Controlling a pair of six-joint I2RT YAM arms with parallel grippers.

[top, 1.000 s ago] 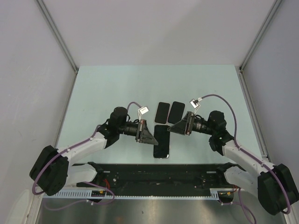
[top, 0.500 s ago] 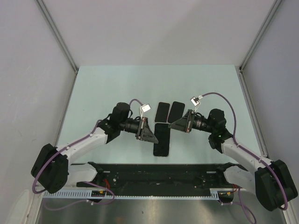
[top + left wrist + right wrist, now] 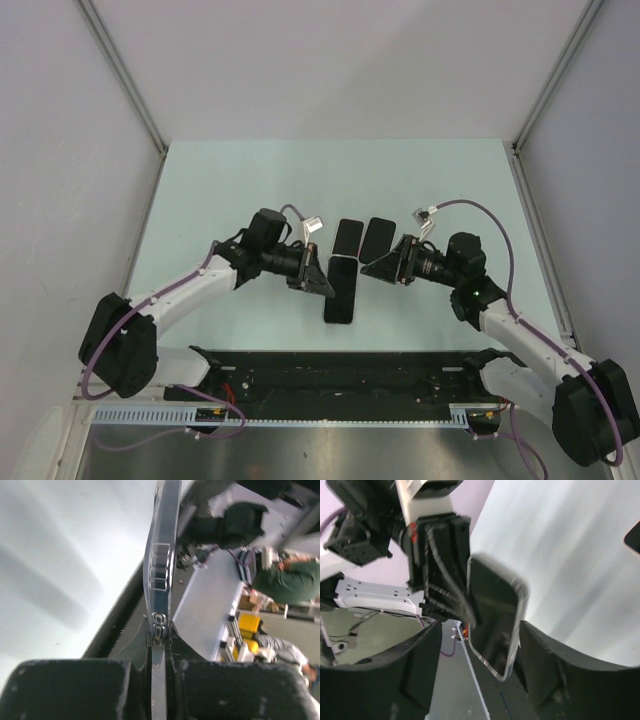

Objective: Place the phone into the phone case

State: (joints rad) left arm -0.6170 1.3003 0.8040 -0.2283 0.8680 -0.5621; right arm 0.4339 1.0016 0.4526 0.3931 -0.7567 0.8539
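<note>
We see a pale green table [image 3: 230, 190] closed in by grey walls [image 3: 330, 60], and a black rail [image 3: 340, 385] runs across the bottom of the frame. At the right edge of the left wrist view is a person in a green shirt [image 3: 286, 582], with a yellow box [image 3: 248, 625] below them.

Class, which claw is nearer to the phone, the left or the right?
Left. The left claw is shut on the phone's edge. The right claw stands open around the phone's other side, and whether it touches is unclear.
</note>
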